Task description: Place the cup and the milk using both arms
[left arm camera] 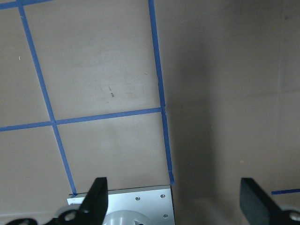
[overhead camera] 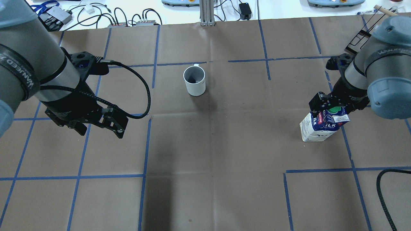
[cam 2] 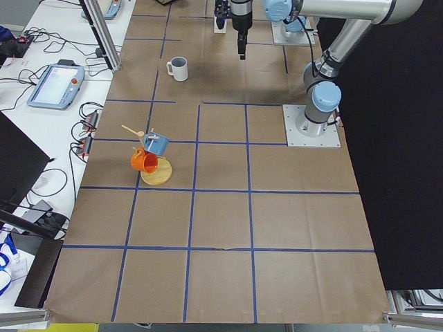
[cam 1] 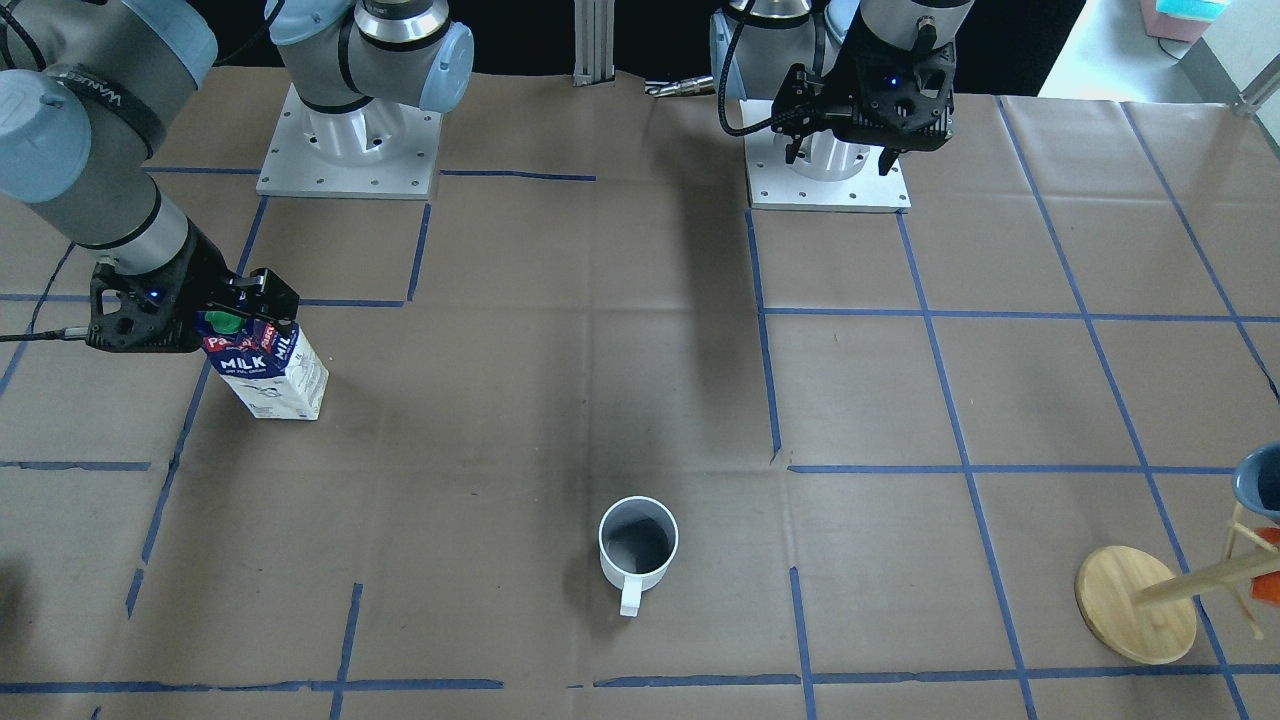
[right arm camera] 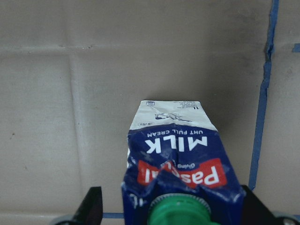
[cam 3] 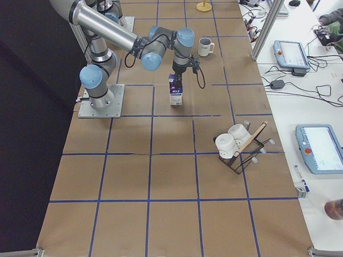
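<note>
The milk (cam 1: 272, 372) is a blue-topped carton with a green cap, standing at the table's right side as I face it. My right gripper (cam 1: 243, 318) is open around its gable top, which also shows in the overhead view (overhead camera: 322, 125) and in the right wrist view (right arm camera: 174, 140). Its base touches the paper. The white cup (cam 1: 638, 543) stands upright and alone at the far middle (overhead camera: 194, 81), handle away from me. My left gripper (overhead camera: 101, 130) hangs open and empty above the table near its base, well short of the cup; its fingers (left arm camera: 97, 199) are wide apart.
Brown paper with blue tape lines covers the table (overhead camera: 212, 154). A wooden mug tree (cam 1: 1135, 605) with a blue and an orange mug stands at the far left corner. A black rack with white cups (cam 3: 236, 147) sits beyond the milk. Two arm base plates (cam 1: 350, 150) are bolted down.
</note>
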You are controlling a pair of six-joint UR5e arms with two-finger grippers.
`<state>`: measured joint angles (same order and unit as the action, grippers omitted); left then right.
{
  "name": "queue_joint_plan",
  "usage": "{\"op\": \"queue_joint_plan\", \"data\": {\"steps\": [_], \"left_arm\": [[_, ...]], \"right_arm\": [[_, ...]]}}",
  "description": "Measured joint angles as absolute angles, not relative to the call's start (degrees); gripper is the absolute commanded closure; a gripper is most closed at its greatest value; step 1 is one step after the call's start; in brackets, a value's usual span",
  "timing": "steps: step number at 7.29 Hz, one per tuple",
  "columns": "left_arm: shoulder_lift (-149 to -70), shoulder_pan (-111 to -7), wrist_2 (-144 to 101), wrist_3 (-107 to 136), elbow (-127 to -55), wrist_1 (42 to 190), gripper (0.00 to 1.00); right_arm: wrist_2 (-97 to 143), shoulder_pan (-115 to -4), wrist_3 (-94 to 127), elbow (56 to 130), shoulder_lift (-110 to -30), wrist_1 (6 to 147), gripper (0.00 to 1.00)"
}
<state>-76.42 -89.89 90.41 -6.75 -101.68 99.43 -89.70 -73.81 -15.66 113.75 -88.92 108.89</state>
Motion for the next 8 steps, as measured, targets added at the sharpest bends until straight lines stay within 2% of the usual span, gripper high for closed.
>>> {"op": "queue_joint_plan", "data": {"steps": [3, 4, 6, 8], "left_arm": [[-74.1, -88.5, 90.3, -7.0, -102.3, 99.4, 0.0], [-73.9, -88.2, 90.3, -7.0, -102.5, 99.4, 0.0], [-73.6, -88.1, 90.4, -7.0, -102.6, 99.5, 0.0], [-73.6, -88.1, 90.3, -6.9, -102.9, 99.5, 0.0]], "right_arm": [[-90.3, -73.8, -15.6, 113.8, -89.1, 108.4, 0.5], [-90.3, -73.7, -15.6, 113.7, -89.2, 108.2, 0.55], [-90.3, -73.8, -15.6, 112.5, -89.3, 107.5, 0.56], [-89.9, -73.9, -15.6, 107.6, -88.9, 103.9, 0.56]]}}
